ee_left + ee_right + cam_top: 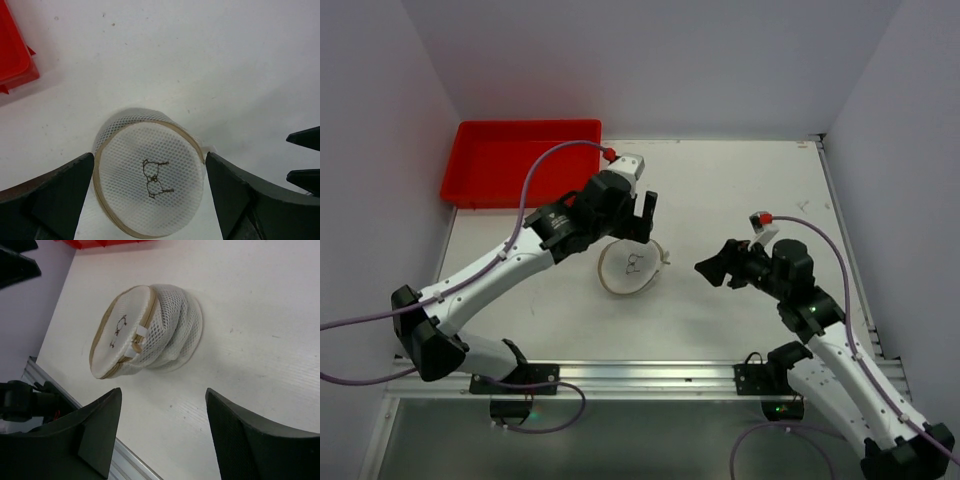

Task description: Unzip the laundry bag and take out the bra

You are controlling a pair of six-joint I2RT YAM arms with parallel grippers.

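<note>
A white table (pixel 740 190) walled on three sides by pale panels carries the work. Taking the laundry bag (pixel 630 265) as landmark: the red tray (pixel 520 160) sits well off to its far left, in the corner.

The left gripper (pixel 642 228) hangs just over the bag's far edge. Its arm reaches in from the near left and the wrist is tilted well off straight down. The jaws are spread wide and hold nothing. In the left wrist view a finger shows on each side of the bag's round face, and I cannot tell if either touches it.

The bag lies near the table's middle, a squat drum with its printed face tipped upward, so its short axis leans rather than standing straight. A tan zip seam (pixel 150 305) rings that face, and two white tabs (pixel 137 340) sit on the side towards the right arm. The bra is not visible through the mesh.

The right gripper (pixel 712 268) is to the bag's right, apart from it. Its fingers point at the tabs, jaws open and empty. The left is the nearer; the right faces the zip.
</note>
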